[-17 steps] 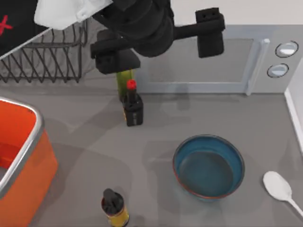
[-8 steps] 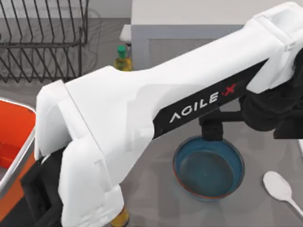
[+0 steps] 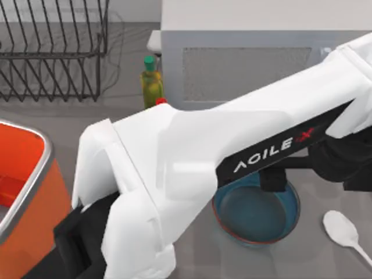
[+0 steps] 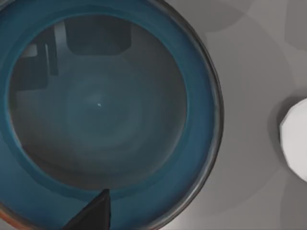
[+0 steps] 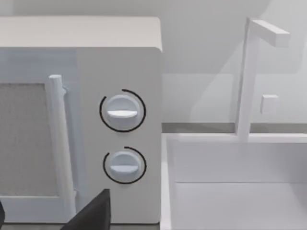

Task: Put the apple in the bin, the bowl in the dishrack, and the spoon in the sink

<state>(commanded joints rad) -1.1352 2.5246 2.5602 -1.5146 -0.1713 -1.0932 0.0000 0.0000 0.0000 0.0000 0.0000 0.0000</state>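
Note:
The blue bowl [image 3: 256, 212] sits on the grey counter at the front right, and the white spoon [image 3: 343, 229] lies just to its right. My left arm stretches across the table from the front left. Its gripper [image 3: 317, 174] hangs open over the bowl's far rim, with one dark finger [image 3: 273, 179] above that rim. The left wrist view looks straight down into the bowl [image 4: 100, 105], past one dark fingertip [image 4: 91, 215], with the spoon head [image 4: 295, 143] at the edge. The orange bin [image 3: 23, 174] is at the left and the dishrack [image 3: 52, 58] at the back left. The sink [image 5: 240, 191] appears beside the microwave. The apple is hidden.
A white microwave [image 3: 244, 64] stands along the back, seen also in the right wrist view [image 5: 81, 120] with a faucet [image 5: 249, 72] over the sink. A green bottle [image 3: 151, 81] and a red bottle cap [image 3: 161, 102] stand in front of the microwave's left end.
My left arm has swung from beside the dishrack at the back across to the bowl. Its white links now cover the table's middle and the small bottles there.

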